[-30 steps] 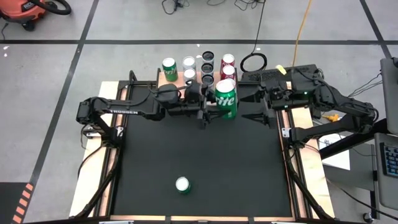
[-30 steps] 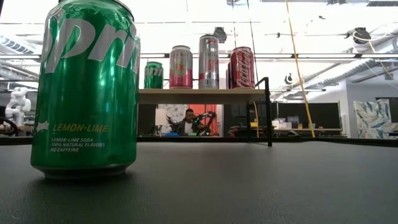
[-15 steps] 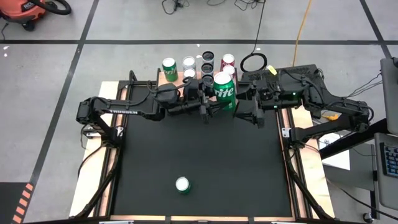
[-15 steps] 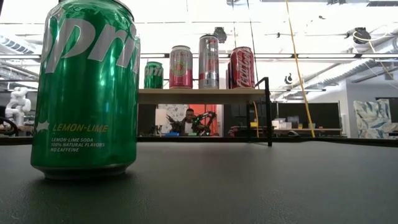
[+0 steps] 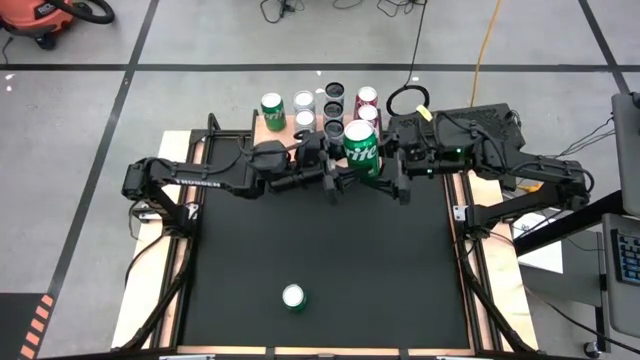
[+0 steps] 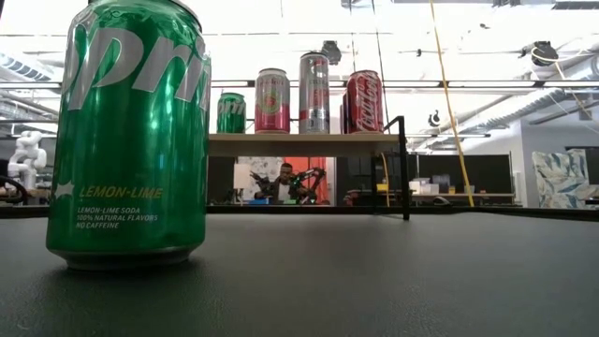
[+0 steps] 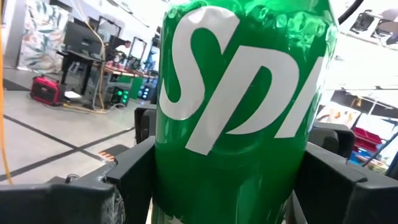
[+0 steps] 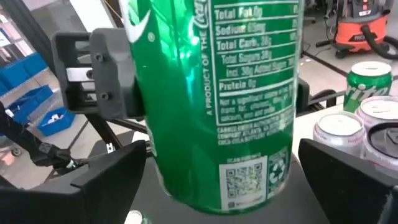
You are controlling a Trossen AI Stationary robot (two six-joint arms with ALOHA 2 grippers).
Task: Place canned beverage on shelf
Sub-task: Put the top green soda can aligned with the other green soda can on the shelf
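Above the table's far edge, high view: the left gripper (image 5: 338, 172) pinches a green can (image 5: 361, 148) held aloft just in front of the shelf (image 5: 262, 124), which carries a row of cans. The right gripper (image 5: 392, 176) sits at the can's other side, fingers spread. A second green can (image 5: 293, 296) stands near the front edge of the table (image 5: 250, 260).

Low view: that second can (image 6: 131, 131) fills the foreground; the shelf (image 6: 299, 143) bears four visible cans.

Left wrist view: fingers (image 7: 134, 171) clamp the held can (image 7: 242, 106).

Right wrist view: spread fingers (image 8: 106, 180) flank the can (image 8: 217, 106) without touching.
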